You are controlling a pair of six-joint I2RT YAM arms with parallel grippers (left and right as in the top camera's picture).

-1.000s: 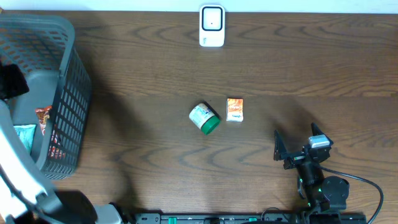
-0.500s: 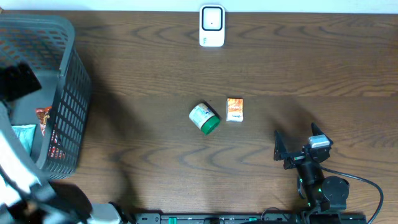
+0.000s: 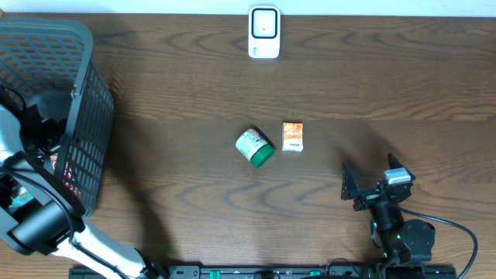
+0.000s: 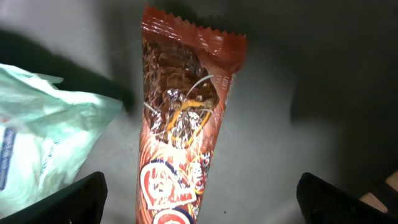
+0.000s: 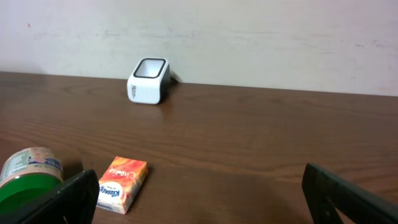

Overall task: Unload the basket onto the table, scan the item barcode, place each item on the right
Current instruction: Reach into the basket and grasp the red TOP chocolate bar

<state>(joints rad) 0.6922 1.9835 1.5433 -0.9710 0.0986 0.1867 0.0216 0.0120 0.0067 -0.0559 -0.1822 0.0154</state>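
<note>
My left gripper (image 4: 202, 202) is down inside the grey basket (image 3: 81, 85) at the table's left edge, jaws wide open. A red-orange snack wrapper (image 4: 180, 124) lies flat on the basket floor between the fingers, and neither of them touches it. The white barcode scanner (image 3: 263, 32) stands at the far middle of the table and shows in the right wrist view as well, scanner (image 5: 148, 80). My right gripper (image 3: 370, 177) rests open and empty near the front right, facing the scanner.
A pale green packet (image 4: 43, 143) lies left of the wrapper in the basket. A jar with a green lid (image 3: 255, 147) and an orange pack (image 3: 292, 136) sit mid-table. The basket's walls stand around my left wrist.
The left arm has swung lower into the basket and its jaws have opened wide. The right arm and the items on the table have not moved.
</note>
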